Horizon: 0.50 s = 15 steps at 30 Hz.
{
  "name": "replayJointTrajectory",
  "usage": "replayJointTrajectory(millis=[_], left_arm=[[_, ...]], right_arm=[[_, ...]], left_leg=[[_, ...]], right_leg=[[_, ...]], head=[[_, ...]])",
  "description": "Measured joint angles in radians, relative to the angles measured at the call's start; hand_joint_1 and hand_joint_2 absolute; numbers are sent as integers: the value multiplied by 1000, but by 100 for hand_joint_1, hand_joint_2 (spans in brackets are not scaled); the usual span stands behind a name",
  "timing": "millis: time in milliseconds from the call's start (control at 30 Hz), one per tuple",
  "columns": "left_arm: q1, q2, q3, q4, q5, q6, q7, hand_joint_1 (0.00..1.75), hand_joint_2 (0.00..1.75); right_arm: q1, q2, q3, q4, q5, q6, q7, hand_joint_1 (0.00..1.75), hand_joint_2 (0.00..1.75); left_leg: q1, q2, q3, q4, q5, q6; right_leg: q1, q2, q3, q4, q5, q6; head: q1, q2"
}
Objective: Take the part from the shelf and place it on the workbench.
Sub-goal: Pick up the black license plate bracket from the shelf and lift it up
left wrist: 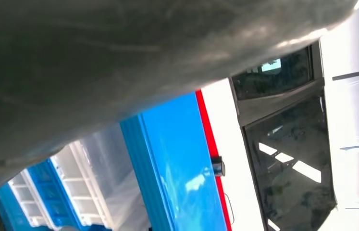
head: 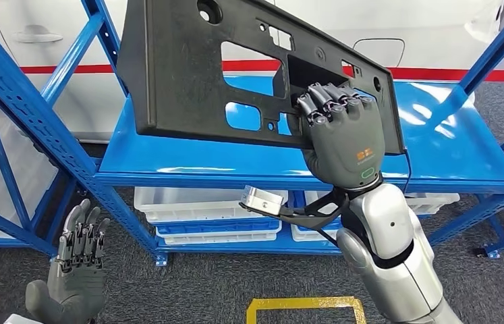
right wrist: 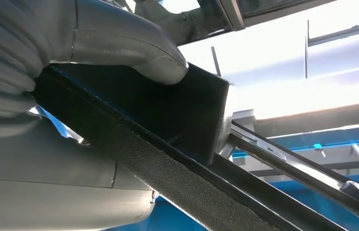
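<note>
Right hand (head: pixel 339 138) grips the part (head: pixel 188 74), a large flat panel of black textured plastic, with its fingers (head: pixel 330 102) curled over the rim of a rectangular cut-out and the palm against the lower edge. The right wrist view shows the thumb (right wrist: pixel 134 45) pressed on a boxy black wall of the panel, with the grained rim running diagonally beneath it. The part is held up in the air, tilted, above the blue top deck of the shelf (head: pixel 438 128); its lower edge hangs over the deck, and I cannot tell whether any corner touches it. The panel has several openings (one long window, one rounded slot, a round hole near its top edge and a few small mounting holes) through which the blue deck shows.

Blue uprights (head: pixel 13 115) and diagonal braces flank the shelf on both sides, and the part's left end reaches close to the left brace. White plastic bins (head: pixel 195 202) sit on the lower level. Behind the shelf stands a white surface with a red stripe (head: pixel 438 73).

Left hand (head: pixel 77 270) hangs low beside the shelf, holding nothing, fingers extended and slightly apart, above grey floor with yellow tape marks (head: pixel 306 307)
</note>
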Motion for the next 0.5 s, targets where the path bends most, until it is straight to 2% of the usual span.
replayJointTrajectory(millis=[67, 133, 167, 200, 267, 300, 333, 367, 433, 467, 500], left_arm=[[0, -1, 0, 0, 0, 0, 0, 0, 0], [1, -1, 0, -1, 0, 0, -1, 0, 0], [1, -1, 0, -1, 0, 0, -1, 0, 0], [1, -1, 0, -1, 0, 0, -1, 0, 0], [1, -1, 0, -1, 0, 0, -1, 0, 0], [2, -1, 0, -1, 0, 0, -1, 0, 0], [2, -1, 0, -1, 0, 0, -1, 0, 0], [2, -1, 0, -1, 0, 0, -1, 0, 0], [1, -1, 1, -1, 0, 1, -1, 0, 0], [1, -1, 1, -1, 0, 1, 0, 0, 0], [1, 0, 1, 0, 0, 1, 0, 0, 0]], right_arm=[[-2, 0, 0, 0, 0, 0, 0, 175, 175], [-3, 0, 0, 0, 0, 0, 0, 175, 175], [-3, 1, 1, -1, 0, 0, 0, 175, 175], [-4, 2, 1, -1, 0, 0, 0, 175, 175], [-4, 2, 2, -1, 0, 0, 0, 175, 175], [-3, 2, 3, -1, 0, 0, 0, 175, 175], [-2, 2, 3, -1, 0, 0, 0, 175, 175], [-1, 3, 4, -1, 0, 0, 0, 175, 175], [-1, 3, 5, -1, 0, 0, 0, 175, 175], [-1, 4, 5, -1, 0, 0, 0, 175, 175], [-1, 4, 5, -1, 0, 1, 0, 175, 175]], left_leg=[[1, 1, -1, -5, 11, -11], [3, 2, -6, 2, 4, -23], [4, 3, -14, 22, -20, -30], [7, 3, -28, 66, -59, -36], [16, 4, -66, 189, -143, -52], [22, 4, -78, 240, -166, -59], [28, 6, -73, 257, -168, -66], [34, 7, -50, 237, -153, -73], [46, 11, 41, 109, -109, -90], [47, 9, 76, 54, -93, -91], [47, 7, 95, 18, -87, -88]], right_leg=[[5, 0, 4, -19, 12, -6], [-6, -1, 3, -33, 25, -18], [-12, -3, 2, -39, 35, -26], [-18, -4, 0, -43, 44, -31], [-18, -5, -15, -43, 57, -34], [-20, -6, -22, -43, 62, -31], [-22, -6, -29, -42, 67, -27], [-26, -7, -35, -40, 70, -23], [-33, -7, -45, -31, 74, -14], [-34, -7, -51, -25, 76, -7], [-33, -7, -56, -19, 78, 0]], head=[[3, 0], [5, 0], [4, 0], [3, 0], [2, 0], [2, 0], [2, 0], [2, 0], [1, 0], [0, 0], [-2, 0]])
